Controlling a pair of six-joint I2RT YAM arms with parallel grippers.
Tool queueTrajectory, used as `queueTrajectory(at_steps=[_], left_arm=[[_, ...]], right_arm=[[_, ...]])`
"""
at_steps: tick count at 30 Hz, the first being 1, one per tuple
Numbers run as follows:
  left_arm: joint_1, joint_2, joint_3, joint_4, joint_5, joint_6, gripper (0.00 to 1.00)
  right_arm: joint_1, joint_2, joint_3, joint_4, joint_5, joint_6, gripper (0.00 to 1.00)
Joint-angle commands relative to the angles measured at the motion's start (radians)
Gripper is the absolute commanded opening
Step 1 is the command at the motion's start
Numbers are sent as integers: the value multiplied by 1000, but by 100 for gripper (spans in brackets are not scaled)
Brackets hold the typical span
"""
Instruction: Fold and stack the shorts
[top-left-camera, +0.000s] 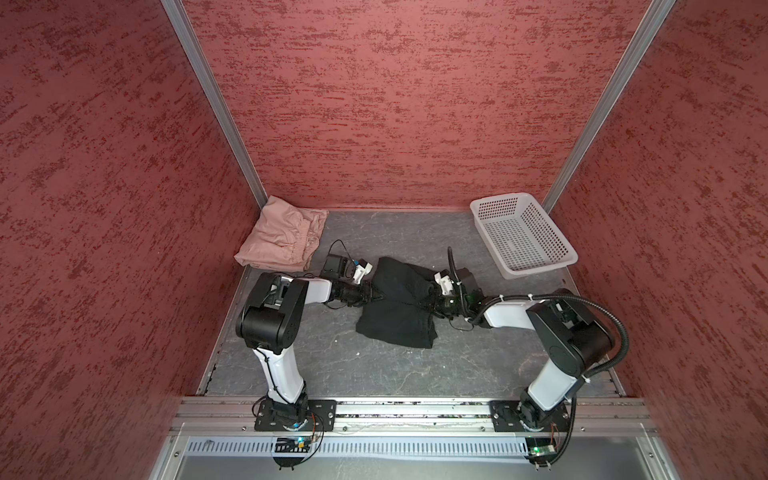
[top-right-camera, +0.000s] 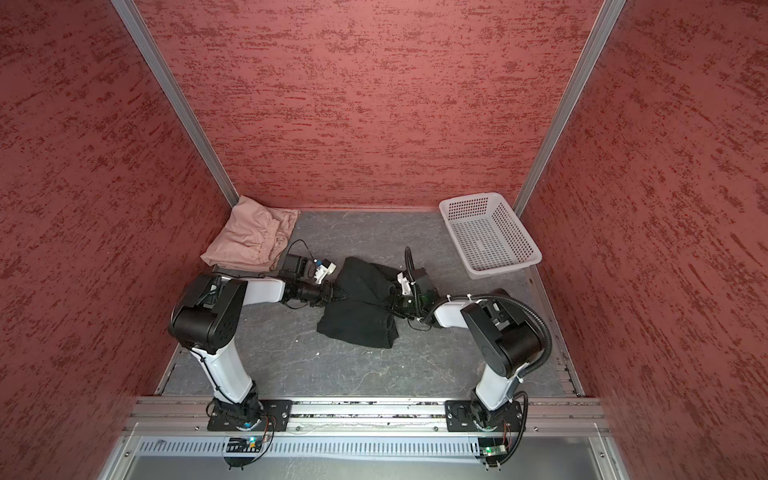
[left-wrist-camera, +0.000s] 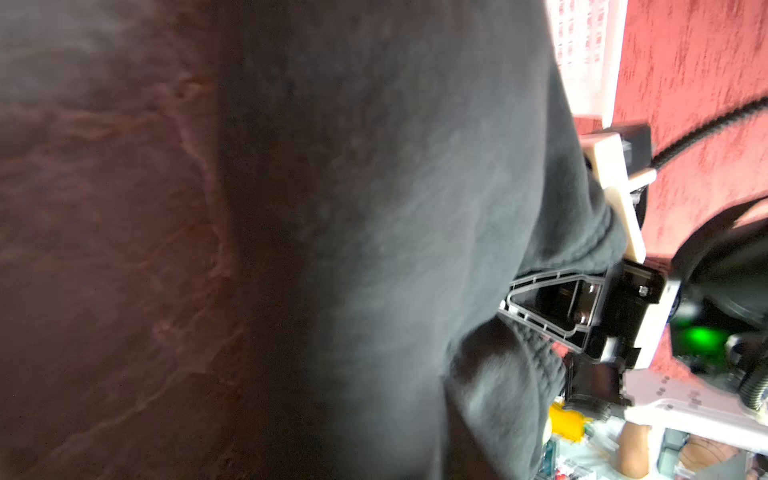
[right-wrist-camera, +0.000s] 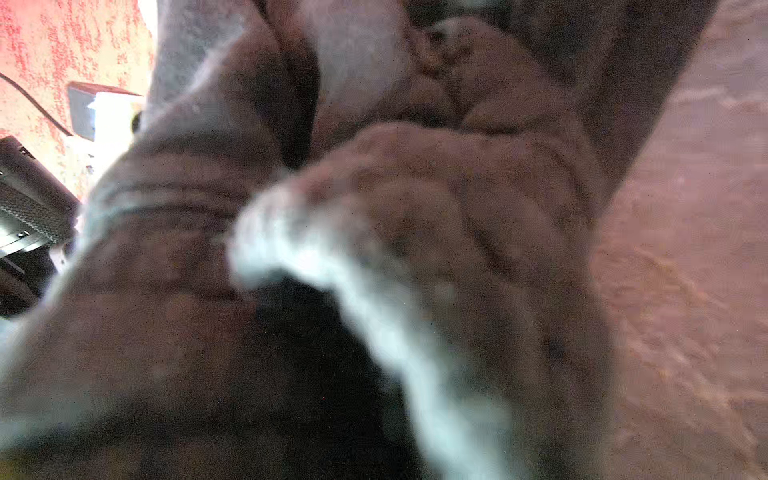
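A: Taking the white perforated basket (top-left-camera: 500, 208) as our mark, what do we find farthest to its left?

B: The pink shorts (top-left-camera: 282, 239). They sit well apart from the basket and about level with it, at the back of the grey table (top-left-camera: 332, 365). They lie in a loose folded bundle, with the gathered waistband on the side facing the basket.

A: And as we move towards the basket?

B: Next comes the left gripper (top-left-camera: 376, 296). In both top views its fingers taper to a point at the edge of the black shorts (top-left-camera: 399, 320) that is turned away from the basket. We read it as pinched on that edge. Its own wrist view is filled by the dark cloth (left-wrist-camera: 415, 208), close up and blurred.

A: Where do we place the black shorts themselves?

B: Left of the basket and nearer to us, close by but not touching it. The near part lies flat on the table. The part farther back rises in a ridge between the two grippers.

A: And the right gripper (top-left-camera: 435, 301)?

B: It meets the shorts on the edge facing the basket. In the left wrist view we see one ribbed black finger (left-wrist-camera: 544, 323) with fabric bunched over and under it, so we take it as clamped on the black shorts. Its own wrist view gives us only blurred folds of cloth.
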Motion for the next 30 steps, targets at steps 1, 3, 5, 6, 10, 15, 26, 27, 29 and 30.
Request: queueTrajectory(at_steps=[1,3,5,6,10,15,26,27,29,30], left_arm=[[-10,-46,30,-28,36,5,0],[-16,-72,64,-100,9,32,0],[-29,-102,122,-220,-60,77,0],[-31,-110,154,-284,-92,96,0],[-26,-101,325,-570,-234,187,0],[-15,-52,533,-806,-391,293,0],[76,110,945,-1064,-660,462,0],[92,126,975,-1087,-674,482,0],[114,152,1024,-1116,-718,532,0],[127,162,1046,-1115,-751,549,0]], right_arm=[[-8,0,-20,9,6,8,2],[-7,10,-14,-4,13,-6,2],[-6,17,-13,-4,25,-19,8],[-6,20,-9,-5,29,-25,13],[-6,24,40,-62,58,-79,53],[-6,-4,74,-99,102,-120,69],[-7,-65,7,-2,61,-106,73],[-7,-74,-3,3,55,-104,73],[-7,-93,-19,7,47,-97,73],[-7,-105,-30,14,42,-89,73]])
